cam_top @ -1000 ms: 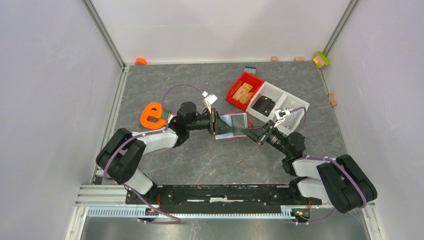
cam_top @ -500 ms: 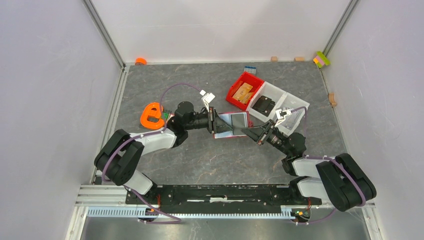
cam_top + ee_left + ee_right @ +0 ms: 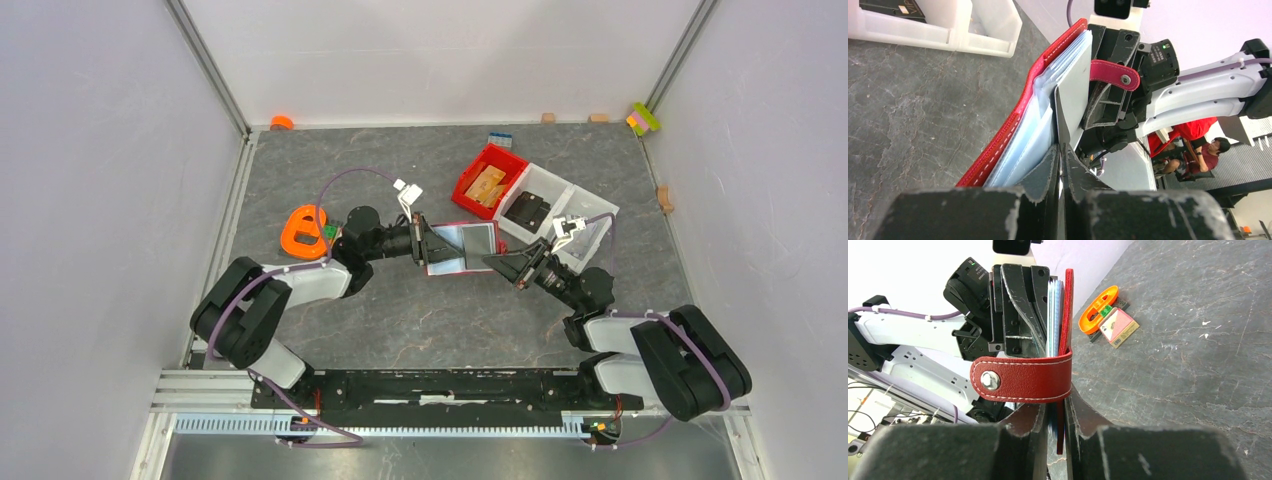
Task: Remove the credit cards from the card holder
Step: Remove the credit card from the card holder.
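The left gripper (image 3: 1059, 156) has just pinched together on a grey credit card (image 3: 1075, 85) standing ahead of its fingertips in the open card holder (image 3: 1013, 125). The right gripper (image 3: 1058, 412) stays clamped on the holder's opposite cover. The card now looks ready to pull out.

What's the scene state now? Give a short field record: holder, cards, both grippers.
holder: small dark red folding card holder, on edge between the two grippers, open
strap: dark red snap strap, unfastened
left gripper: shut on a thin grey card at the holder's open side
right gripper: shut on the holder's red cover
inside: light blue layers, cards or sleeves unclear
out: small pinkish-red and yellow box on the grey stone-look table beside an orange plastic ring
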`<state>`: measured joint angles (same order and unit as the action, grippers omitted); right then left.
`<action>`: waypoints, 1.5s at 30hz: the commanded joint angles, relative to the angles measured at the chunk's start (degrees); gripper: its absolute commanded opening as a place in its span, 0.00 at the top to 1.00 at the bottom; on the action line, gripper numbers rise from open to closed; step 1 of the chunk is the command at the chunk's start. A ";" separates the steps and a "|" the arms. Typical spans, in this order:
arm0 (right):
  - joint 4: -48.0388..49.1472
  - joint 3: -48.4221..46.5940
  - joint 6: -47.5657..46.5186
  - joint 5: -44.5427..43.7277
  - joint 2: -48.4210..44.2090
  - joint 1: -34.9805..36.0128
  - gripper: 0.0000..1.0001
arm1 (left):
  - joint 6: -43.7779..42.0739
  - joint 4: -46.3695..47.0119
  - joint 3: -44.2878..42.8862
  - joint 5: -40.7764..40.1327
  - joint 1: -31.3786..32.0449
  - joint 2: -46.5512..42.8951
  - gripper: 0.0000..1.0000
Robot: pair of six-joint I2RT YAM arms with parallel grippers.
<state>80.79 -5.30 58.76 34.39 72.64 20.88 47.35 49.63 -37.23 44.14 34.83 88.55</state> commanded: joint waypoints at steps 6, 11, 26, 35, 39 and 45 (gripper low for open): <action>8.59 -1.59 2.45 3.93 0.80 0.73 1.00 | 3.23 6.74 0.06 0.90 -0.25 1.60 0.87; 8.63 -1.86 2.61 4.10 1.24 1.17 1.00 | 1.61 3.86 -0.43 0.59 -0.13 1.10 0.79; 10.81 -2.53 3.88 5.07 2.58 2.38 1.00 | 1.73 6.27 0.04 1.36 0.46 0.52 0.86; 11.73 -2.62 4.49 5.42 2.95 2.49 1.00 | 6.48 15.57 0.86 4.01 0.42 1.74 0.85; 12.15 -2.70 4.62 5.51 3.06 2.48 0.93 | 6.92 17.07 1.20 4.29 0.46 1.51 0.95; 12.02 -2.22 4.19 5.09 2.40 2.16 0.83 | 5.56 13.75 1.10 3.35 0.15 0.94 0.98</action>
<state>84.01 -6.33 62.96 36.38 75.46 22.28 52.53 60.95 -35.59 47.18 34.72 89.97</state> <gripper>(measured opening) 0.177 0.032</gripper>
